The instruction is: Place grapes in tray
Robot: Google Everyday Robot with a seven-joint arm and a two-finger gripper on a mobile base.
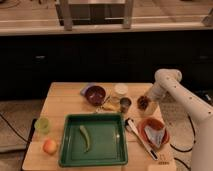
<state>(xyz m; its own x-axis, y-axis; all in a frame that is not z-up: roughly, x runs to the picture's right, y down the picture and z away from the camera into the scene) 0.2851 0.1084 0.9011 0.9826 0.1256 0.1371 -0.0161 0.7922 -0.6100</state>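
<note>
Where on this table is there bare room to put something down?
The tray is mostly bare on both sides of the green pod. The table is bare at its back left, between green cup and bowl. It is crowded from the bowl to the dish, where the hand is at the grapes.

Single view. Looks down from high in front of the table, at middling range, toward the dark cabinets behind; takes in the tray low centre, the gripper right, at the grapes.
</note>
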